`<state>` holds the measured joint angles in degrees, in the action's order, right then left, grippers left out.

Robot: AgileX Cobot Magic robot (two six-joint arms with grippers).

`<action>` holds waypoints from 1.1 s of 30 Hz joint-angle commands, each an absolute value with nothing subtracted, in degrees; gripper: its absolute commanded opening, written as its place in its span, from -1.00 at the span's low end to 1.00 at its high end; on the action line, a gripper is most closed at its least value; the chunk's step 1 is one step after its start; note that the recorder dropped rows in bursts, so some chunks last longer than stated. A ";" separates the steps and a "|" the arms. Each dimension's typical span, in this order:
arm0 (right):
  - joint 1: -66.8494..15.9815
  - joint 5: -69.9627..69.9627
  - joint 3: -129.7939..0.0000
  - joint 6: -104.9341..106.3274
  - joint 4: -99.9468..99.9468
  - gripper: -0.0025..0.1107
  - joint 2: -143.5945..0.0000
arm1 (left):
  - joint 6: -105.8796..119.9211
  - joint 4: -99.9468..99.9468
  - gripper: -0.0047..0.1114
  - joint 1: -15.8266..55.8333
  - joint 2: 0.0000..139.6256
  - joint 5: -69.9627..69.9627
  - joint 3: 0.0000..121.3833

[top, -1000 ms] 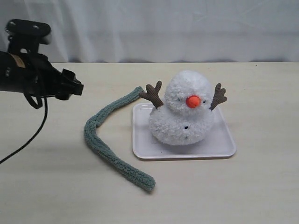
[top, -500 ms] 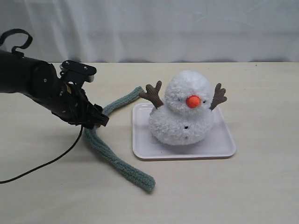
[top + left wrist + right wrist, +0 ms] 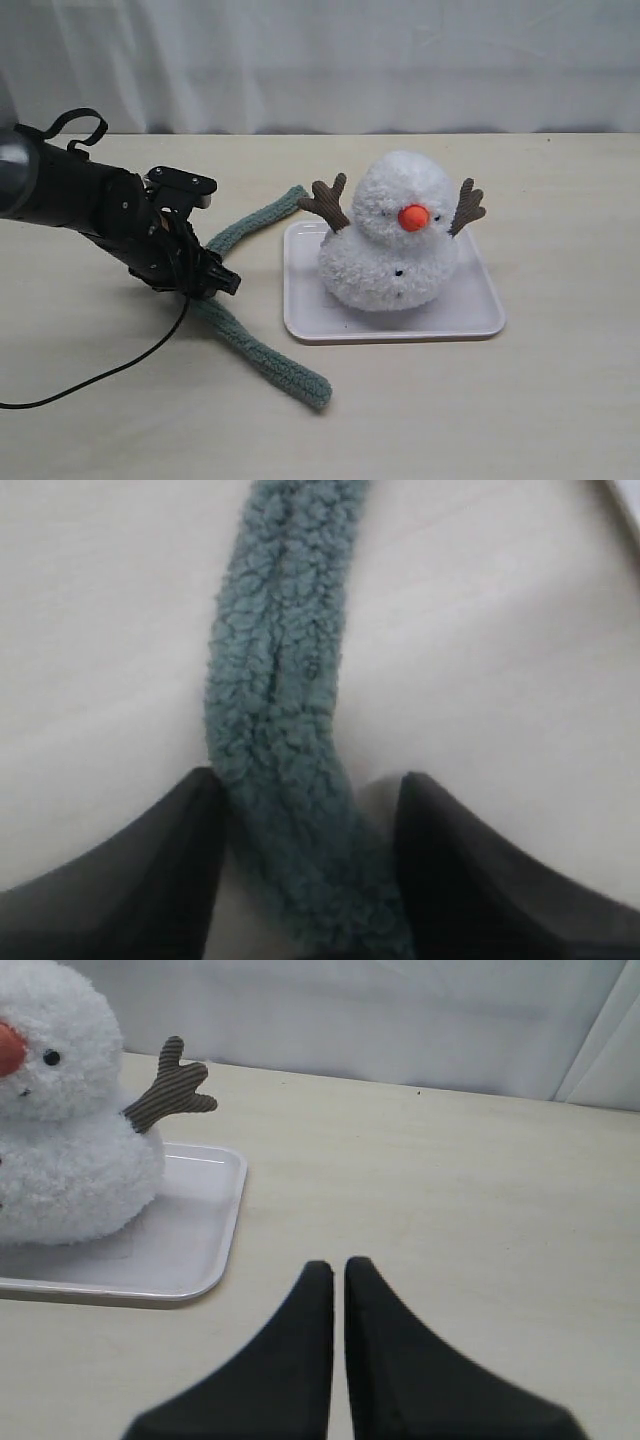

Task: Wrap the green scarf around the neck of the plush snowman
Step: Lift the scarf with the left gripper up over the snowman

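Left arm bent low over the green scarf (image 3: 262, 218)

The left arm (image 3: 90, 200) comes in from the left, wrist tipped down toward the table (image 3: 500, 420). The left gripper (image 3: 305, 780) is spread astride the scarf's bend, one finger on each side, not clamped. The scarf curves just left of the white tray (image 3: 480, 322) holding the plush snowman (image 3: 395, 245). The right gripper (image 3: 338, 1265), off to the right of the tray, is closed and empty.

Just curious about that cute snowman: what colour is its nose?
Bright orange. The nose of the plush snowman shows best in the exterior view.
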<state>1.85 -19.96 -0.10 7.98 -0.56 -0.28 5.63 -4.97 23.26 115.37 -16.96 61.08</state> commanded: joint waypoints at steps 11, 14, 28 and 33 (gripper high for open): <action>1.84 -19.43 0.00 8.18 -0.48 -0.89 0.00 | 7.73 0.00 -0.92 23.41 107.58 -15.87 64.43; 1.84 -19.43 0.00 8.18 -0.48 -0.89 0.00 | 7.73 0.00 -0.92 23.41 102.35 -15.07 65.78; 1.84 -19.43 0.00 8.18 -0.48 -0.89 0.00 | 24.72 0.84 -0.92 37.64 86.29 -9.38 71.05; 1.84 -19.43 0.00 8.18 -0.48 -0.89 0.00 | 29.42 0.84 -0.92 44.50 85.95 -6.01 71.05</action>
